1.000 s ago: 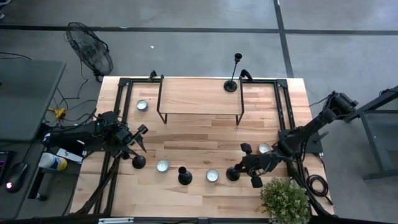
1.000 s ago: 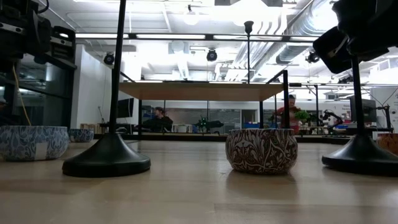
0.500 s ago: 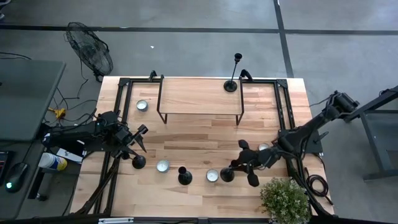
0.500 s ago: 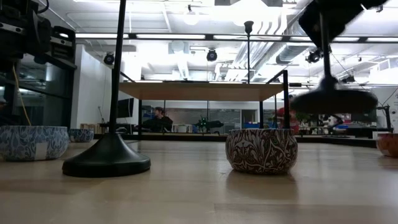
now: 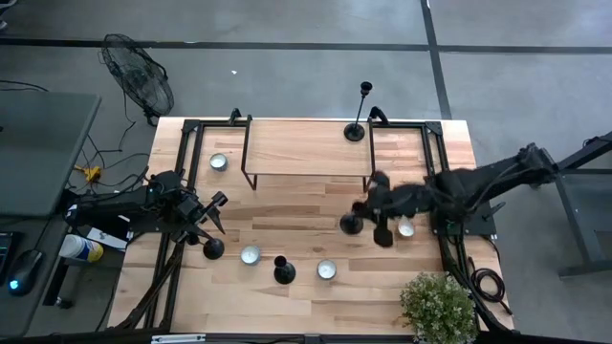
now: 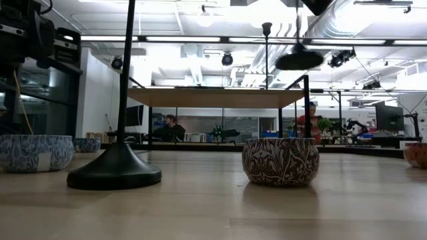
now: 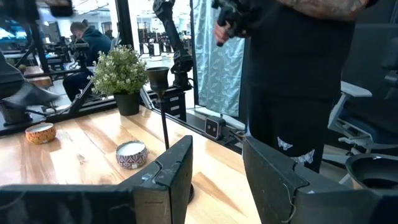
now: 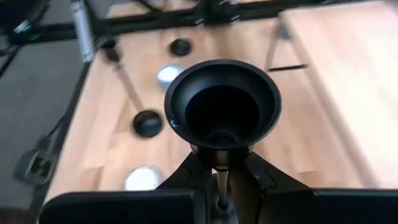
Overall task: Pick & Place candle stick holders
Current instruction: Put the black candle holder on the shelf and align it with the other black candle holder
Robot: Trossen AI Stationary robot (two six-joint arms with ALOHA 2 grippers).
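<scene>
My right gripper [image 5: 379,206] is shut on the thin stem of a black candle stick holder [image 5: 351,224], carrying it in the air over the table's right middle, near the wooden shelf. In the low view its round base [image 6: 299,60] hangs high, and the right wrist view looks into the hollow cup at its top with the stem pinched between my fingers [image 8: 221,186]. My left gripper [image 5: 216,212] waits open at the left, just short of another holder [image 5: 212,248], whose stem [image 7: 165,118] rises ahead of it. A third holder [image 5: 283,271] stands near the front. A tall one [image 5: 356,129] stands on the shelf.
A raised wooden shelf [image 5: 306,153] on black legs spans the back middle. Patterned candle tins [image 5: 219,161], [image 5: 251,254], [image 5: 326,269], [image 5: 406,227] dot the table. A potted plant [image 5: 438,306] sits at the front right. A person in dark clothes [image 7: 292,74] stands beside the table.
My right arm has lifted its holder off the front right of the table and carried it up and back toward the shelf. The left arm has not moved.
</scene>
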